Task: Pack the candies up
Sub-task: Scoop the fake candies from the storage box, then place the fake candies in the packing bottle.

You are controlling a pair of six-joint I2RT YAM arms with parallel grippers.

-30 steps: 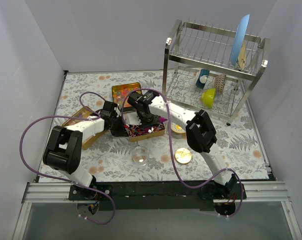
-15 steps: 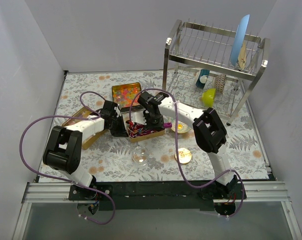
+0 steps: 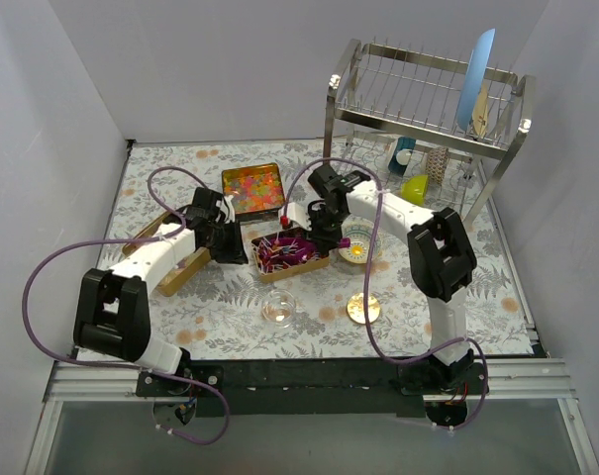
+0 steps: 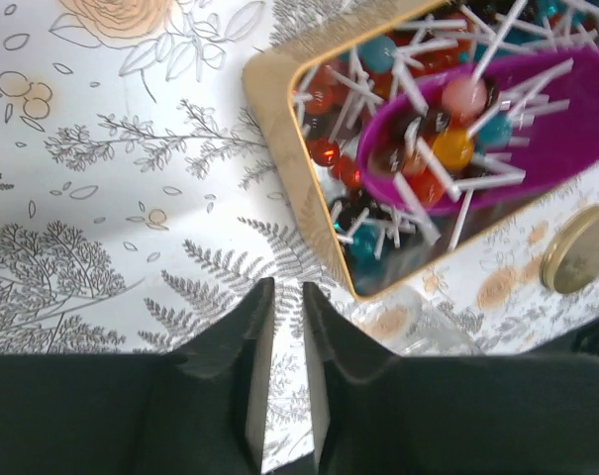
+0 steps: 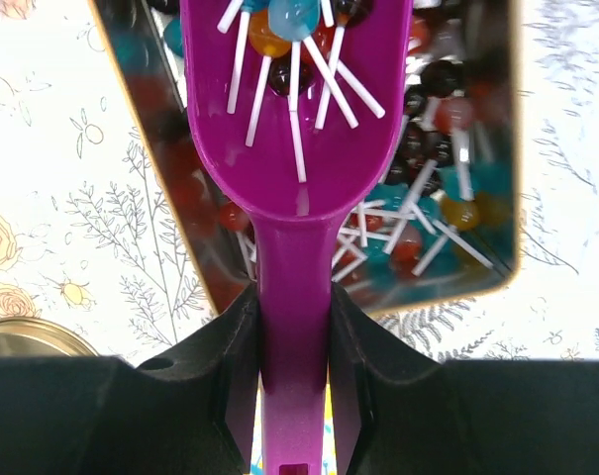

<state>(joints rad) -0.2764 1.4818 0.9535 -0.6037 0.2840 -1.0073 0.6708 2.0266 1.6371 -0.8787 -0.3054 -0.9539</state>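
The candies are small lollipops with white sticks (image 4: pixel 353 213), lying in a gold tin (image 3: pixel 314 263) mid-table. My right gripper (image 5: pixel 295 302) is shut on the handle of the purple scoop (image 5: pixel 299 148). The scoop is over the tin and carries several lollipops (image 5: pixel 289 30). In the top view my right gripper (image 3: pixel 327 236) is at the tin's right end. My left gripper (image 4: pixel 286 295) is off the tin's near-left corner (image 4: pixel 279 148), over bare tablecloth. Its jaws are almost together with nothing between them. In the top view my left gripper (image 3: pixel 228 245) is left of the tin.
A second tin of orange-red-yellow beads (image 3: pixel 251 188) stands behind. A small glass bowl (image 3: pixel 277 309) and a flat gold lid (image 3: pixel 363 309) lie in front. A white bowl with a yellow centre lies right of the tin. An open gold tin lies left. A dish rack (image 3: pixel 428 148) stands back right.
My right gripper has swung right and back, drawing the scoop across the tin. My left gripper has risen beside the tin.
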